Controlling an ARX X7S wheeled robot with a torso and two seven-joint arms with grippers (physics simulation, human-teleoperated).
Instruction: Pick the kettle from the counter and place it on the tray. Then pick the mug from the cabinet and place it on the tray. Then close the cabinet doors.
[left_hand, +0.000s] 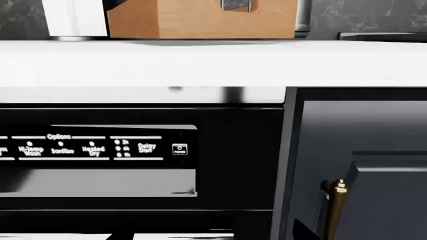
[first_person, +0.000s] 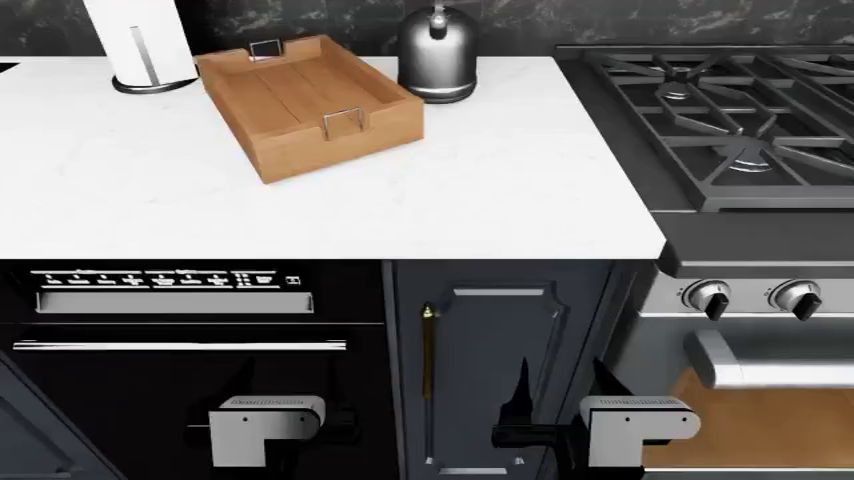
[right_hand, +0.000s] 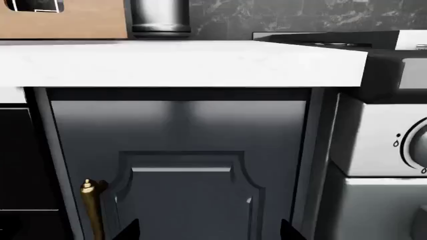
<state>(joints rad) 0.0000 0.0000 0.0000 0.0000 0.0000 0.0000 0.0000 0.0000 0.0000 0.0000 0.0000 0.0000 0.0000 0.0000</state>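
Kettle (first_person: 438, 55) on counter (first_person: 400, 190); both arms hang low below.

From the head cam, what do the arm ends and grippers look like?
Each arm ends in a boxy light-grey housing with a finely ribbed top: left, right. The right gripper carries thin, black, pointed fingers on a black bracket. The left gripper's fingers are lost against the black dishwasher. No cables or markings are visible.
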